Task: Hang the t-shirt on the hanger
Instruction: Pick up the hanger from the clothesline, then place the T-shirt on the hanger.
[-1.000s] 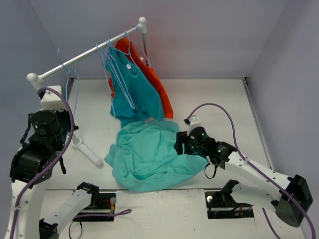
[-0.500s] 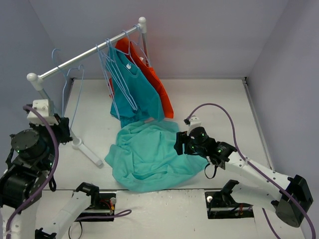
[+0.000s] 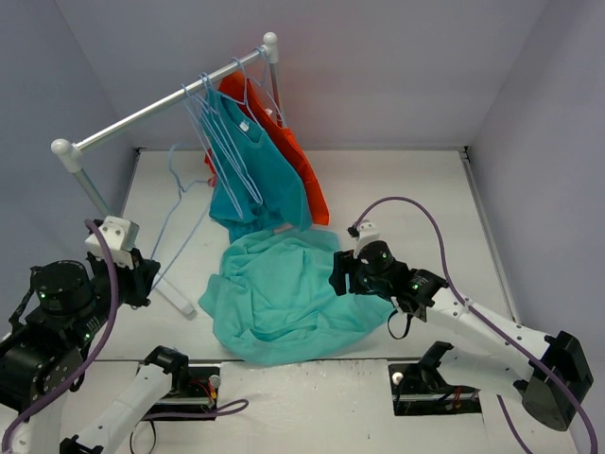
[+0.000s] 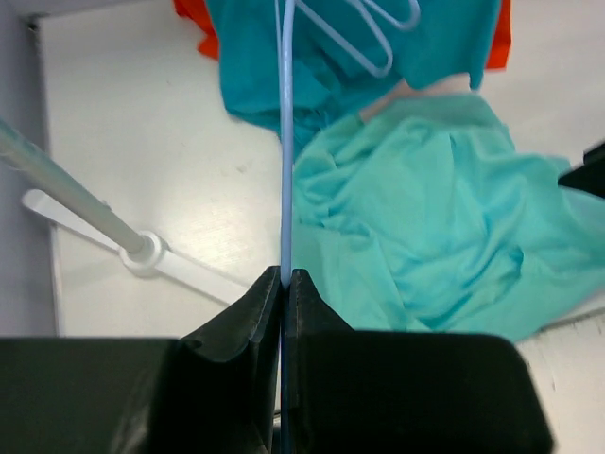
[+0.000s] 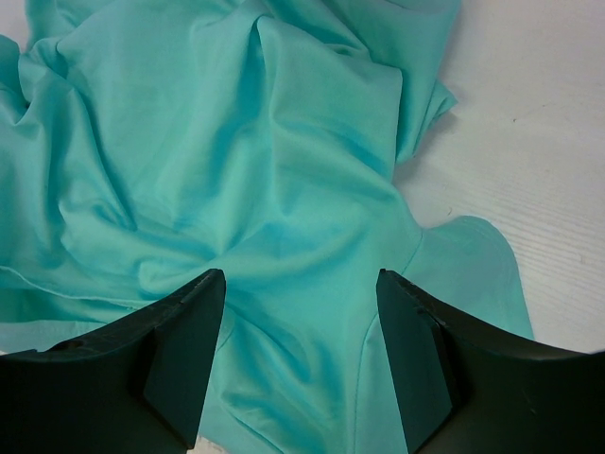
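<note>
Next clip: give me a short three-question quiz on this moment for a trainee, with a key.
1. True or false: the left gripper is shut on the hanger.
2. Where is the t-shirt? A: draped on the hanger. B: crumpled on the table. C: lifted clear by the left gripper.
3. Fill in: the right gripper, over the t-shirt's edge, has its jaws ____.

Key: 1 true; 2 B; 3 open.
</note>
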